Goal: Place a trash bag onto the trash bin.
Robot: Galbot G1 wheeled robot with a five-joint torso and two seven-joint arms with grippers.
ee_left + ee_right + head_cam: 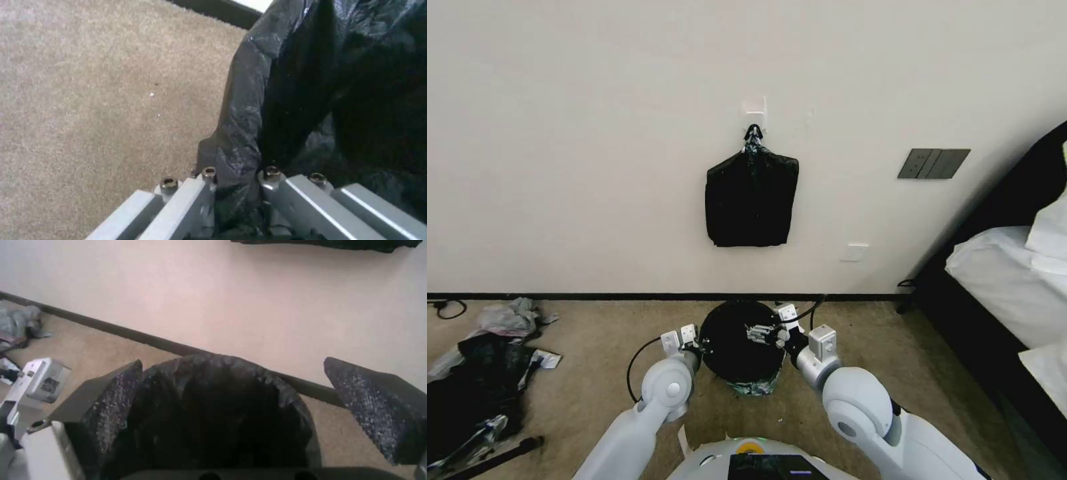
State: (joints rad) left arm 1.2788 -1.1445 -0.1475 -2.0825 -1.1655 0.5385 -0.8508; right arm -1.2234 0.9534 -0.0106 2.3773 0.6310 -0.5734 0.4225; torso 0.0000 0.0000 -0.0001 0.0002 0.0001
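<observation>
The thin, glossy black plastic trash bag already lined the small round bin at lower centre of the head view. The left gripper was clamped on the bag's rim film. The right gripper stood spread, grasping nothing. Remaining, by judgement: seating the rim and releasing.

Glossy white rounded arm shells, grey wrist blocks. Black cables looping off both wrists. Brass-coloured screws in silver finger bars.

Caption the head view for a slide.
Left gripper pinches the trash bag at the trash bin rim; open right gripper hovers over its mouth.
</observation>
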